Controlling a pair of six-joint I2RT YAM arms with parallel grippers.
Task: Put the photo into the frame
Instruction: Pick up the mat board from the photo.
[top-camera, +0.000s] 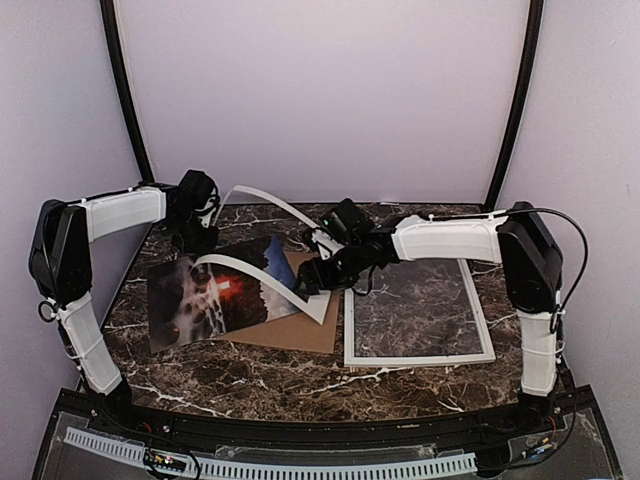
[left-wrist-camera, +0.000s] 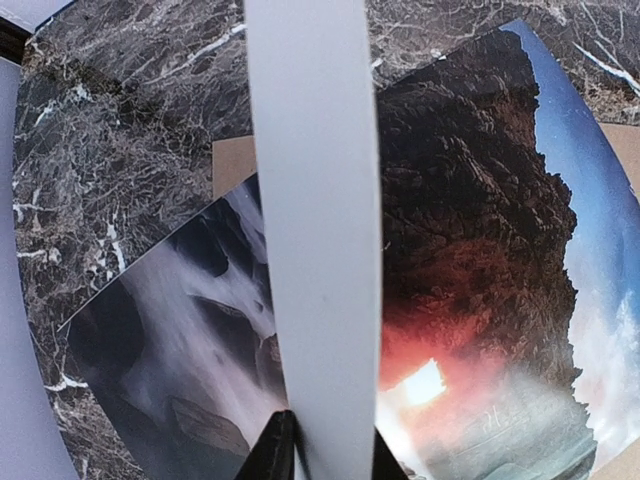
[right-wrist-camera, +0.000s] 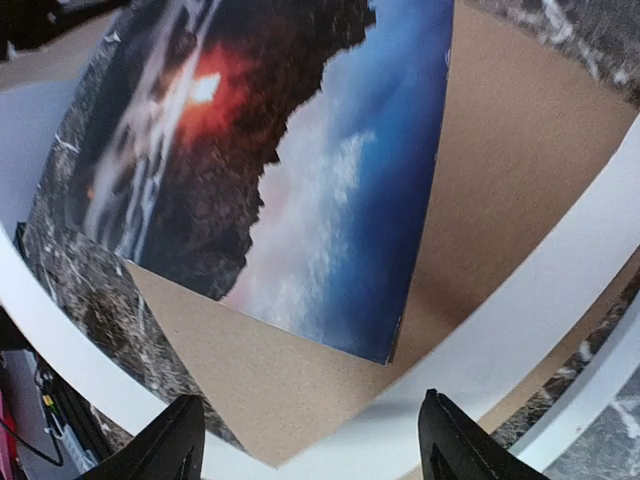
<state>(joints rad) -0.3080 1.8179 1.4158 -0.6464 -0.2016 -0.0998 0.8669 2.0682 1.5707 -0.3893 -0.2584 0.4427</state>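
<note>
Marble tabletop (top-camera: 250, 375): white cardboard mat (left-wrist-camera: 315, 250), pinched by left gripper (left-wrist-camera: 325, 455) (right gripper (right-wrist-camera: 310, 440) gaped); step seemed mat-clearing; next, glossy sunset photo (top-camera: 190, 305) into white frame (top-camera: 420, 359).

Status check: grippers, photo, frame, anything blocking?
Left gripper clamped on white mat board, bowed up over photo. Right gripper open beside mat. Photo lying on brown backing board; no photo in frame.
</note>
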